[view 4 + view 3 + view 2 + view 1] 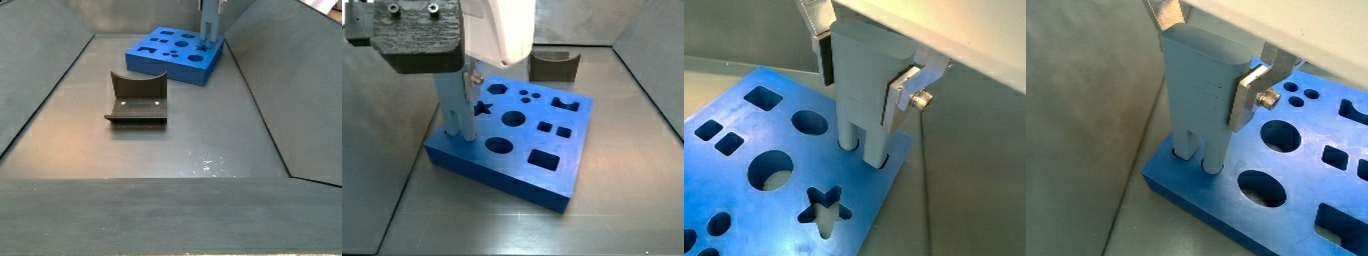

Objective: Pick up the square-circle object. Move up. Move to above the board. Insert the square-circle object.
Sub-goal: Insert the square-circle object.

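gripped upright in the two-finger silver-plated gripper (pixel 1213 62) — the tall pale grey-blue square-circle object (pixel 1203 95), long axis vertical, lower end at a corner hole of the thick bright blue board (pixel 1280 215). hidden: whether the tip had entered or merely touched. off to the side — dark fixture (pixel 138 98).

The square-circle object (pixel 1204 95), a tall pale grey-blue peg, stands upright at one corner of the board (pixel 1227 205), gripped between the gripper (pixel 1207 80) fingers. Its lower end seems to sit in a hole near the edge. The board (pixel 523 135) is a thick bright blue slab lying flat, with star, circle and square cut-outs.
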